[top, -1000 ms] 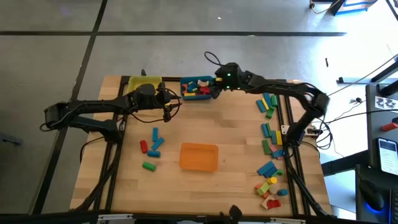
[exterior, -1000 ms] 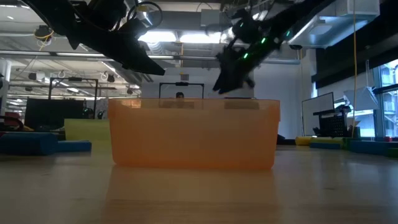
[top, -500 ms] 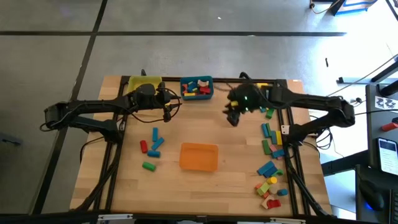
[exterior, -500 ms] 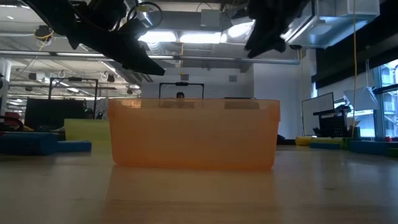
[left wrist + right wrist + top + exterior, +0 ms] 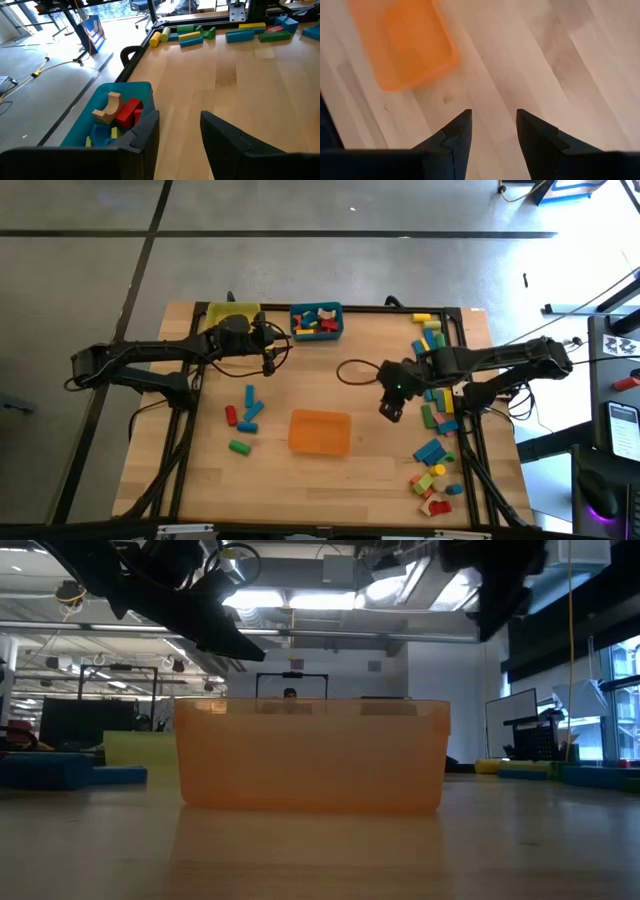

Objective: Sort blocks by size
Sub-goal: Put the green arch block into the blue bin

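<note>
Wooden blocks lie in two groups: a few (image 5: 247, 408) left of the orange bin (image 5: 320, 431), and several in a column (image 5: 433, 395) along the table's right side. More blocks (image 5: 122, 111) sit inside the teal bin (image 5: 316, 321) at the far edge. My left gripper (image 5: 270, 352) hovers open beside the teal bin (image 5: 131, 94), nothing between its fingers (image 5: 145, 132). My right gripper (image 5: 391, 409) hangs open above bare table between the orange bin (image 5: 402, 42) and the right column of blocks, pointing steeply down, empty.
A yellow bin (image 5: 232, 314) stands at the far left next to the teal one. In the low view the orange bin (image 5: 312, 755) fills the middle, with both arms above it. Bare wood lies between the bins and around my right gripper (image 5: 493, 131).
My right gripper has swung from over the teal bin at the far edge toward the table's near and right side, tipping to point more steeply down. It now hangs right of the orange bin. Its fingers stay open.
</note>
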### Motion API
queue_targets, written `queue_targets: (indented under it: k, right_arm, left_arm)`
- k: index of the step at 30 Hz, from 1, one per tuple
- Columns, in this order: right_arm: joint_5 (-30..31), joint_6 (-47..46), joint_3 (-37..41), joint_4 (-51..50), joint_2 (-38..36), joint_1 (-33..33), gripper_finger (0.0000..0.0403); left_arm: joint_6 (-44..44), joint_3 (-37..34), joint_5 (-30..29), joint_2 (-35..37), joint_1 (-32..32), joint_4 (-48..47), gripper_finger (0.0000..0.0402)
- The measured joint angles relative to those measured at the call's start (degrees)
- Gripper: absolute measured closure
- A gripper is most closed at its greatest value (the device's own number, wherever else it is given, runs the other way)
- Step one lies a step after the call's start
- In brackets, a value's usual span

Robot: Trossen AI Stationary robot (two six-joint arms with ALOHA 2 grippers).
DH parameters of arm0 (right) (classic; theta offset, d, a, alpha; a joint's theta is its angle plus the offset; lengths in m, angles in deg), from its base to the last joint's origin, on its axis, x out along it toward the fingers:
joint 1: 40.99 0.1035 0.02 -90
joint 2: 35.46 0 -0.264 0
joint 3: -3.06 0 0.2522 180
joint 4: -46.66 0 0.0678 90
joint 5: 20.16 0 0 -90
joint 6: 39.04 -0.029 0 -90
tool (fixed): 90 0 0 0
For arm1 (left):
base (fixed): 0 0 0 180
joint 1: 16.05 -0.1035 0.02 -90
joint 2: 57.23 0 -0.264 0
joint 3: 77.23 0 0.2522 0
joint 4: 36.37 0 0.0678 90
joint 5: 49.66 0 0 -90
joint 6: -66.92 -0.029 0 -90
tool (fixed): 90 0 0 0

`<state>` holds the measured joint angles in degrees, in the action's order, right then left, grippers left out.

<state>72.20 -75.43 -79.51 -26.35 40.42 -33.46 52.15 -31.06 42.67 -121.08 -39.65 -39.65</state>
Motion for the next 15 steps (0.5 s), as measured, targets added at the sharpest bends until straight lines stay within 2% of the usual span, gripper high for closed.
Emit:
queue_targets:
  k: [4,6,11,15]
  right_arm:
    - [0.8,-4.7,0.0,-5.2,0.0,2.9,0.0251]
    - [3.9,-7.9,0.0,-8.5,0.0,3.5,0.0251]
    - [16.3,-14.4,0.0,-15.4,0.0,2.2,0.0251]
    - [19.2,-15.0,0.0,-17.7,0.0,-1.9,0.0251]
  left_arm:
    - [0.6,0.0,0.0,0.0,0.0,0.0,0.0274]
    - [0.6,0.0,0.0,0.0,0.0,0.0,0.0274]
    - [0.8,0.0,0.0,0.0,0.0,0.0,0.0274]
    - [0.8,0.0,0.0,0.0,0.0,0.0,0.0274]
